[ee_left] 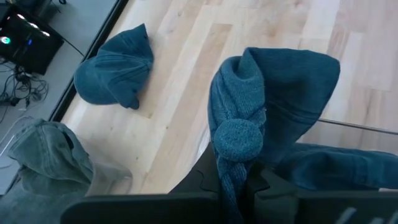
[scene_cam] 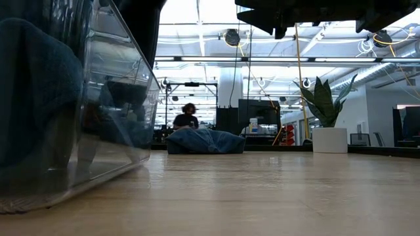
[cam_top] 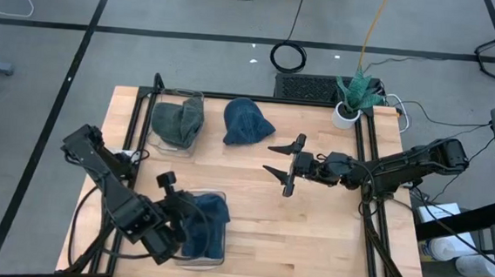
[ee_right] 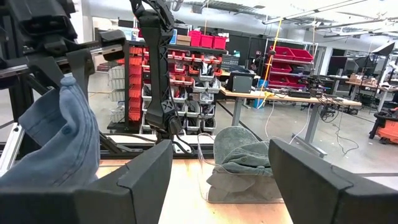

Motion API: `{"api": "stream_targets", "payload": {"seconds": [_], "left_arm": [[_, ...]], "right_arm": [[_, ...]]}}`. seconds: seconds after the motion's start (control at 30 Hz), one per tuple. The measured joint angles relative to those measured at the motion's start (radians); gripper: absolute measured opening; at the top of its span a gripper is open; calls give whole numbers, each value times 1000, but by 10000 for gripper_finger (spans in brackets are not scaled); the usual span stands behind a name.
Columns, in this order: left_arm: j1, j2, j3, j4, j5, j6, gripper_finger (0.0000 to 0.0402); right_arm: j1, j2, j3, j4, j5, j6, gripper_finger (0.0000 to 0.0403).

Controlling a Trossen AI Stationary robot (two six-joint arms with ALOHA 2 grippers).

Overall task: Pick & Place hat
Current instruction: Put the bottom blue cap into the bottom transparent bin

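My left gripper (cam_top: 179,216) is at the table's near left, shut on a dark blue knitted hat (ee_left: 273,106) held at a clear bin (cam_top: 213,257). A second blue hat (cam_top: 247,122) lies crumpled on the wood toward the far edge, also seen in the low view (scene_cam: 205,141). A grey-green hat (cam_top: 179,121) fills another clear bin (ee_right: 208,180) at the far left. My right gripper (cam_top: 282,169) hovers open above the table's middle, pointing left, right of the loose blue hat. My left gripper pinches the dark blue hat between its two fingers by a bunched fold (ee_left: 231,177) just under a rounded knob of knit (ee_left: 239,140). The hat's body extends beyond the fingers. Whether it rests on the floor of the bin (cam_top: 207,223), I cannot tell.
A potted plant (cam_top: 352,98) stands at the table's far right corner. Bare wood (cam_top: 310,239) lies between the near bin and the right edge. A black frame rail (cam_top: 372,226) runs along the right side. A person (scene_cam: 187,117) sits far behind the table.
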Motion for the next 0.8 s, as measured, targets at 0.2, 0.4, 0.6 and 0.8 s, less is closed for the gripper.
{"api": "stream_targets", "payload": {"seconds": [0.2, 0.4, 0.6, 0.8], "left_arm": [[7, 0, 0, -1, -2, 21, 5], [7, 1, -16, 7, -14, 20, 5], [7, 1, -96, 23, -12, -24, 4], [8, 1, -159, 151, 8, 16, 4]], "right_arm": [[0, 0, 0, -6, 0, 0, 254], [0, 0, 0, -10, 0, 0, 254], [0, 0, 0, -10, 0, 0, 254], [-1, 0, 0, -9, 0, 0, 254]]}}
